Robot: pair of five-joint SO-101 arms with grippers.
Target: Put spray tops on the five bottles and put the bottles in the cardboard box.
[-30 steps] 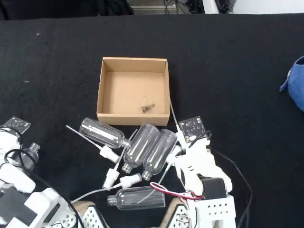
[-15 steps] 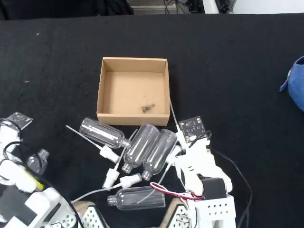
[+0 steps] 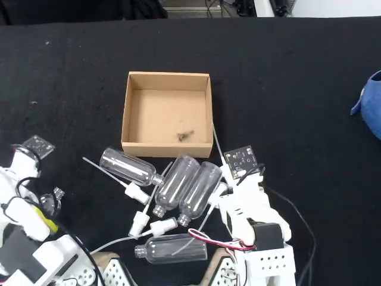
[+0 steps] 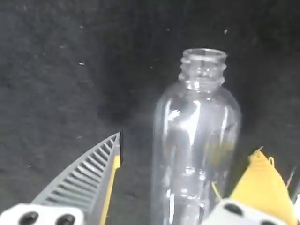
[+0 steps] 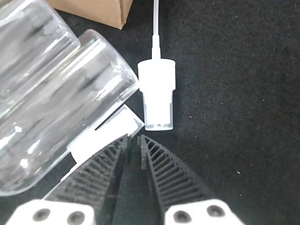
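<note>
Left gripper [image 4: 187, 145]: closing on bottle [image 4: 197, 122], neck clear (for a top)
Right gripper [image 5: 134, 140]: together, empty, near spray top [image 5: 157, 93]

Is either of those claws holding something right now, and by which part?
The left gripper is still closing around a clear bottle's body, neck free. The right gripper has its fingers shut, empty, just short of a white spray top.

The clear plastic bottle [image 4: 197, 140] is glossy and smooth. At twelve o'clock from the bottles, the square brown cardboard box [image 3: 166, 149] is matt. The white spray top [image 5: 157, 93] looks like smooth plastic. The black table cover [image 3: 297, 89] is perhaps rough cloth.
</note>
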